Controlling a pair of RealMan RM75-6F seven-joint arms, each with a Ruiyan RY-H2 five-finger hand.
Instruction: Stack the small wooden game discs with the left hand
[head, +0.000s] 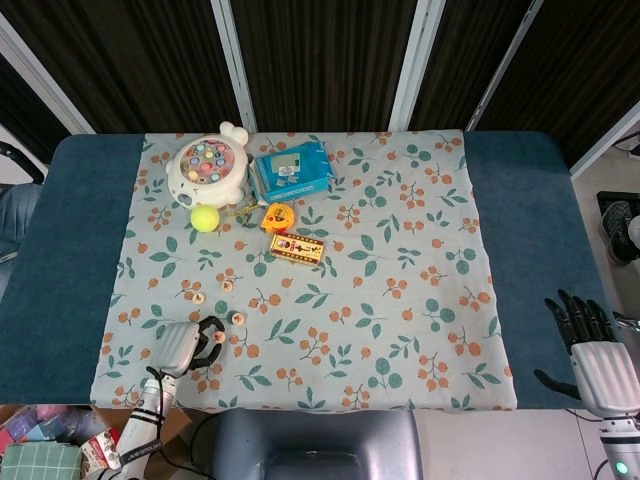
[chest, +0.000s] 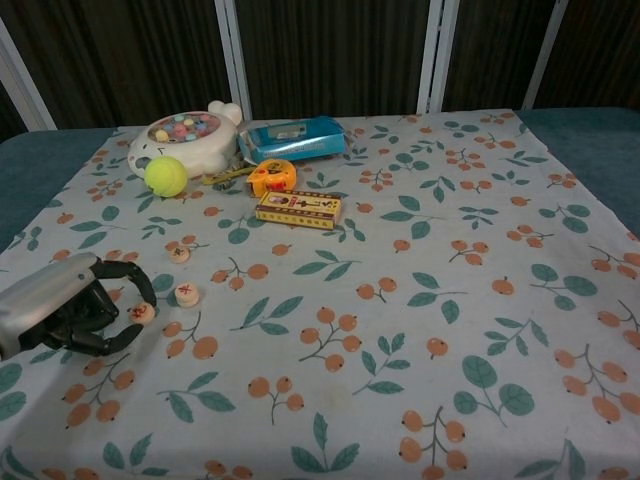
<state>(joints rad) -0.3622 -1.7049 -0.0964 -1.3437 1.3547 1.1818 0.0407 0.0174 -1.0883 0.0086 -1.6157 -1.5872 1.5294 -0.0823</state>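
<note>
My left hand (head: 183, 347) (chest: 66, 308) hovers near the front left corner of the floral cloth, fingers curled. A small wooden disc (head: 218, 337) (chest: 141, 312) with a red mark sits pinched at its fingertips. Three more discs lie loose on the cloth: one (head: 238, 318) (chest: 186, 293) just right of the hand, one (head: 227, 286) (chest: 179, 254) further back, and one (head: 198, 297) to the back left, which the chest view does not show. My right hand (head: 592, 352) rests open at the table's front right edge, far from the discs.
At the back left stand a white fishing-game toy (head: 208, 168), a yellow ball (head: 205, 218), a blue packet (head: 291, 171), an orange tape measure (head: 278, 216) and a small yellow box (head: 297, 248). The floral cloth (head: 400, 300) covers the table's middle.
</note>
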